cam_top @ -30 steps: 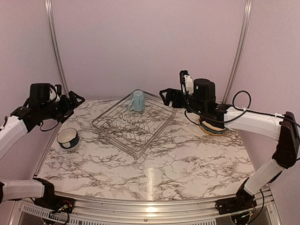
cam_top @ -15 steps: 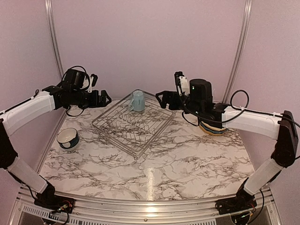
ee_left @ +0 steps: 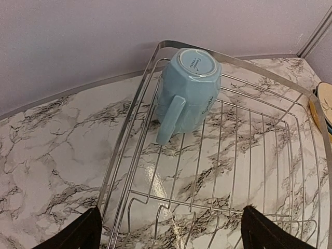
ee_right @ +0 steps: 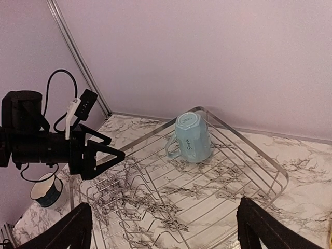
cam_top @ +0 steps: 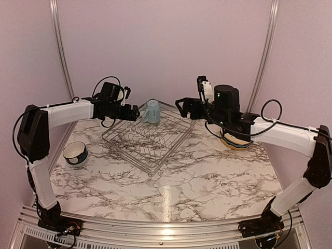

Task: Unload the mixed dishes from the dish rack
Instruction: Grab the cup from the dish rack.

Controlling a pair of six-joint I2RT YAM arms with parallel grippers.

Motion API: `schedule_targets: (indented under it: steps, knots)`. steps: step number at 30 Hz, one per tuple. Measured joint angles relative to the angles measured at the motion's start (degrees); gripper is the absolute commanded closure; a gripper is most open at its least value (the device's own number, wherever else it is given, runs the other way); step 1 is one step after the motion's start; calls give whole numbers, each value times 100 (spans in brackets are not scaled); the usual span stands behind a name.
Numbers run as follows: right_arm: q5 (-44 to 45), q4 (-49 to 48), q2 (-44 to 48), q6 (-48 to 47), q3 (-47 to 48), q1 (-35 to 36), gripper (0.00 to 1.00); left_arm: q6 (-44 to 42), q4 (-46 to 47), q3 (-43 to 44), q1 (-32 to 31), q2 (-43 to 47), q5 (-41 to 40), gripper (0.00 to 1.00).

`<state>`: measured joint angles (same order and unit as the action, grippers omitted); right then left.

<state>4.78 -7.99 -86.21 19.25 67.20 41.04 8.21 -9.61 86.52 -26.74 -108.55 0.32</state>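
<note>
The silver wire dish rack (cam_top: 127, 156) stands at the middle back of the marble table. A pale blue mug (cam_top: 152, 111) sits upside down in its far corner; it also shows in the left wrist view (ee_left: 189, 93) and the right wrist view (ee_right: 193, 136). My left gripper (cam_top: 134, 111) is open and empty, just left of the mug over the rack's left rim (ee_left: 122, 155). My right gripper (cam_top: 181, 106) is open and empty, above the rack's right corner. A dark teal and white bowl (cam_top: 75, 153) sits on the table at the left. Stacked plates (cam_top: 236, 142) lie under the right arm. No grey-green bowl is in view.
Upright tines (ee_right: 135, 207) fill the rack's near half. Purple walls and metal posts (cam_top: 62, 57) close in the back. The left gripper (ee_right: 111, 153) shows in the right wrist view, at the rack's left side.
My left arm has swung in from the far left to the rack's left rim beside the mug. The right gripper has barely shifted. The mug, bowl and plates have not moved.
</note>
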Motion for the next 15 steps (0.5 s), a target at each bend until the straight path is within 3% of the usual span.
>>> schedule_targets:
  steps: [6,15]
  knots:
    - [83,39,105,-52,-50,0,6,-37,28,1211,-59,-1012,310,28]
    - [92,173,105,-92,-70,0,6,37,-748,3329,-151,-2542,232,21]
